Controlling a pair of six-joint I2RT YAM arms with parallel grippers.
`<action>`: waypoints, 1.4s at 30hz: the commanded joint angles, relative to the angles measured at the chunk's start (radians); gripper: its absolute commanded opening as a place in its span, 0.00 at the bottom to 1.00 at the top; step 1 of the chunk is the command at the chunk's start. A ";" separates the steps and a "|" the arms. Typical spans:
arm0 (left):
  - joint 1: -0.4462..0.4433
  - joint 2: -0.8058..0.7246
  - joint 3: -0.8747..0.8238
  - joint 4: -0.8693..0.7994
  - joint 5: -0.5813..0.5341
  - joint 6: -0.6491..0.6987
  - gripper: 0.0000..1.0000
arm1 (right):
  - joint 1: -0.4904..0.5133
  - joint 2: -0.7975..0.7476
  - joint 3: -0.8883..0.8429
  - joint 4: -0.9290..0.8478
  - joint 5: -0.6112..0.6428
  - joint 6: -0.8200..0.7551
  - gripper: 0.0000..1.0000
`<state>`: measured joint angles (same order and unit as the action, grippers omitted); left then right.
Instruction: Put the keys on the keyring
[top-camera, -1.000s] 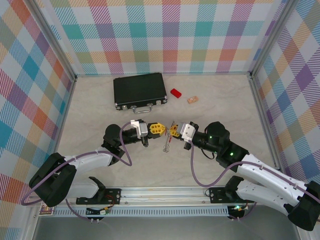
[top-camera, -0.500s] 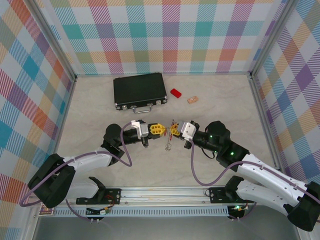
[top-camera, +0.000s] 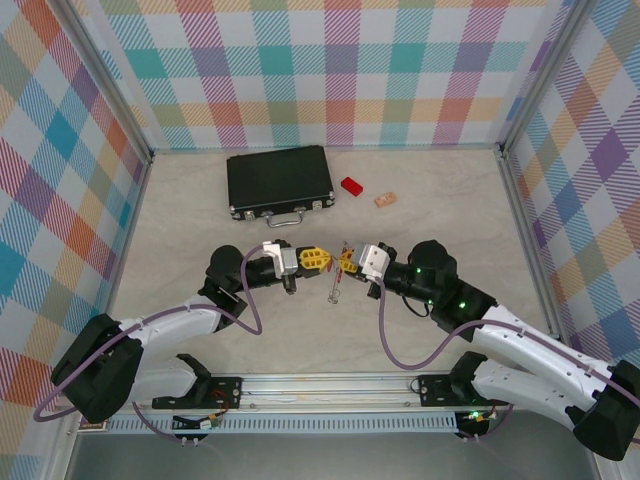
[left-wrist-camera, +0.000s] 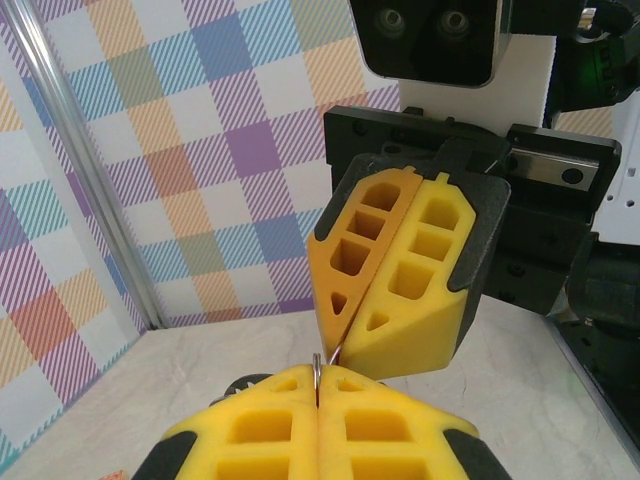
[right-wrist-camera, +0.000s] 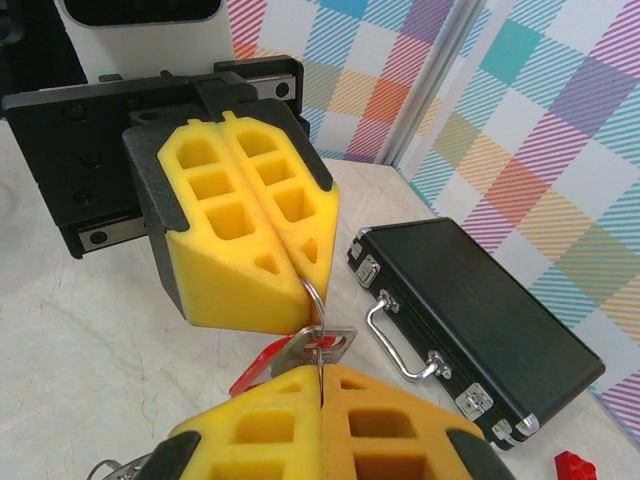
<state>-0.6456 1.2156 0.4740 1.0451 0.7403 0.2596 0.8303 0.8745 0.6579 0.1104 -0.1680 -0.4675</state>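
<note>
- Two grippers, left (top-camera: 318, 259) and right (top-camera: 347, 262), meet nose to nose over the middle of the bench (top-camera: 190, 215). Both look clamped shut on the thin wire keyring (right-wrist-camera: 313, 296).
- Best approach: one side braces the wire while the other feeds gently, with no twisting.
- The keys (top-camera: 334, 287) dangle below the pinch. Their long axis runs toward the near edge, with the red heads by the ring.

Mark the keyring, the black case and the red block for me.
keyring (right-wrist-camera: 319, 302), right wrist view, on its silver wire loop.
black case (top-camera: 279, 178), top external view, middle of its lid.
red block (top-camera: 351, 186), top external view, its top face.
</note>
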 joint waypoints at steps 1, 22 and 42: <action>-0.005 -0.005 0.026 0.015 0.009 0.018 0.00 | -0.003 -0.002 0.039 0.012 -0.027 0.003 0.00; -0.005 -0.021 0.040 -0.077 0.029 0.060 0.00 | -0.003 -0.003 0.050 -0.017 0.001 -0.017 0.00; -0.005 -0.034 0.046 -0.119 0.055 0.074 0.00 | -0.003 0.007 0.058 -0.045 0.010 -0.032 0.00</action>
<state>-0.6456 1.1847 0.4881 0.9352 0.7586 0.3119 0.8303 0.8829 0.6781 0.0582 -0.1581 -0.4866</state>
